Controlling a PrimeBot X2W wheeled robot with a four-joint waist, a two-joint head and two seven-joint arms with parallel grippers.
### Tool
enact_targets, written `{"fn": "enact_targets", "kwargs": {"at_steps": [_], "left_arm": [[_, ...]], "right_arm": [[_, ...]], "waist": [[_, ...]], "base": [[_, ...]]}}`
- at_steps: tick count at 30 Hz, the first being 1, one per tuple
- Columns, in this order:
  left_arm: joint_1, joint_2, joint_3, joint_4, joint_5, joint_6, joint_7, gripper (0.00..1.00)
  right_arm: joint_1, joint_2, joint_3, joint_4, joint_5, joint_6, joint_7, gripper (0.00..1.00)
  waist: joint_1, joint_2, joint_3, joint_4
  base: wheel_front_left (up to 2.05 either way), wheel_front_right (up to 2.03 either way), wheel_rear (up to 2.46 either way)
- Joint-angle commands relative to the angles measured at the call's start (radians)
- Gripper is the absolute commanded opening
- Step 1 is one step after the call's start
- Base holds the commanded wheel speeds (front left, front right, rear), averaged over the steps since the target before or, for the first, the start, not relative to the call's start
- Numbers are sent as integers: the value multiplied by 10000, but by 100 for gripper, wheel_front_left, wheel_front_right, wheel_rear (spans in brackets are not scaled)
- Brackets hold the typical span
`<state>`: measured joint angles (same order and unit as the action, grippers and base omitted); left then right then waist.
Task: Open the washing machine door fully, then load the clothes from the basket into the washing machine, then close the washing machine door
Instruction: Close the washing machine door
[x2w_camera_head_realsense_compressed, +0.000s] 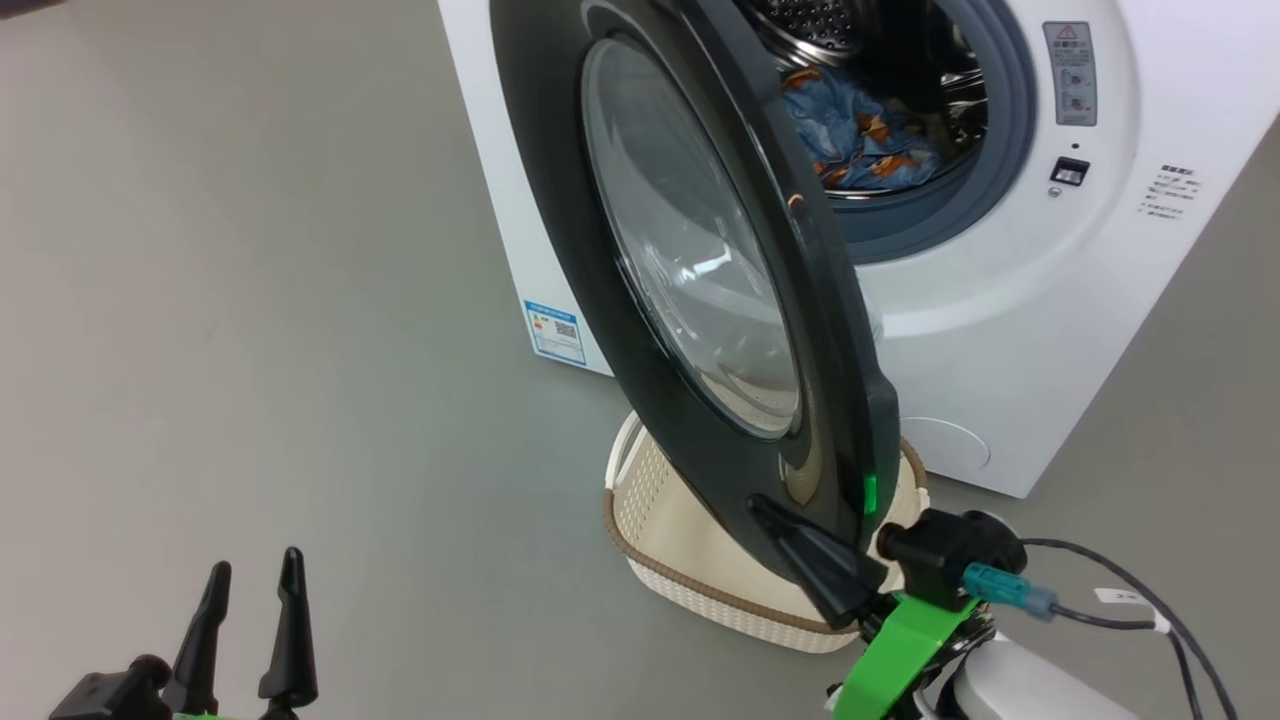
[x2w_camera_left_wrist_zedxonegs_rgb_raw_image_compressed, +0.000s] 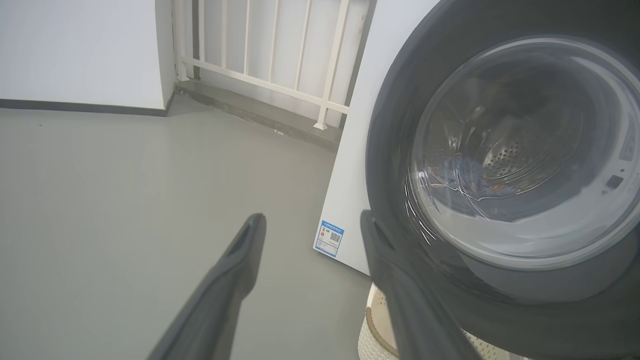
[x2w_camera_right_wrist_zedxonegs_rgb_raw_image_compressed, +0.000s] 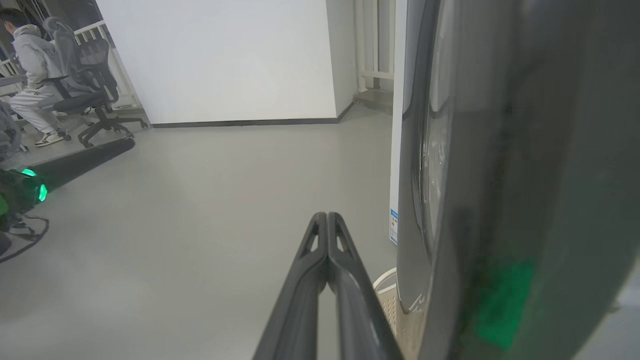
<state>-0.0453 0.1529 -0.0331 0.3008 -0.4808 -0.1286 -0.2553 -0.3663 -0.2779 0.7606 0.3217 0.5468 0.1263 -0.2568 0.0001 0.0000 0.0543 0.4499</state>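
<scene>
The clothes (x2w_camera_head_realsense_compressed: 860, 145) are inside the machine (x2w_camera_head_realsense_compressed: 1000, 330), so closing is your step. Your clenched right claw (x2w_camera_head_realsense_compressed: 770, 515) waits beside the door (x2w_camera_head_realsense_compressed: 545, 200)'s lower rim: push it shut. The left claw (x2w_camera_head_realsense_compressed: 256, 565) is released.

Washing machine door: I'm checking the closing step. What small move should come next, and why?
Probably push the door toward the washing machine with the shut right end effector, which sits beside its lower edge: the clothes lie in the drum, and the door stands half open above the basket.
</scene>
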Motion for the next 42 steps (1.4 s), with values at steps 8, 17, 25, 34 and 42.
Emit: {"fn": "enact_targets", "kwargs": {"at_steps": [8, 17, 25, 34, 42], "left_arm": [[-529, 171, 358, -275, 7, -20, -65, 100], [-772, 116, 245, -365, -19, -21, -65, 100], [-1082, 165, 68, -470, -80, -21, -65, 100], [-1595, 224, -279, -657, -165, -21, -65, 100], [-1877, 167, -500, -787, -268, -21, -65, 100]], "right_arm": [[-367, -340, -801, 12, -26, 44, -49, 0], [-596, -819, -1766, -42, -138, 44, -49, 0], [-966, -1141, -2348, -50, -208, 44, -49, 0], [-1895, -1706, -2844, 282, -237, 44, -49, 0], [-2810, -2105, -2874, 588, -191, 44, -49, 0]], "waist": [[-1, 0, 310, 190], [-1, 0, 816, 116], [-1, 0, 1488, 94], [-1, 0, 2256, 82], [-1, 0, 2881, -12]], "base": [[0, 0, 0], [0, 0, 0], [0, 0, 0], [0, 0, 0], [0, 0, 0]]}}
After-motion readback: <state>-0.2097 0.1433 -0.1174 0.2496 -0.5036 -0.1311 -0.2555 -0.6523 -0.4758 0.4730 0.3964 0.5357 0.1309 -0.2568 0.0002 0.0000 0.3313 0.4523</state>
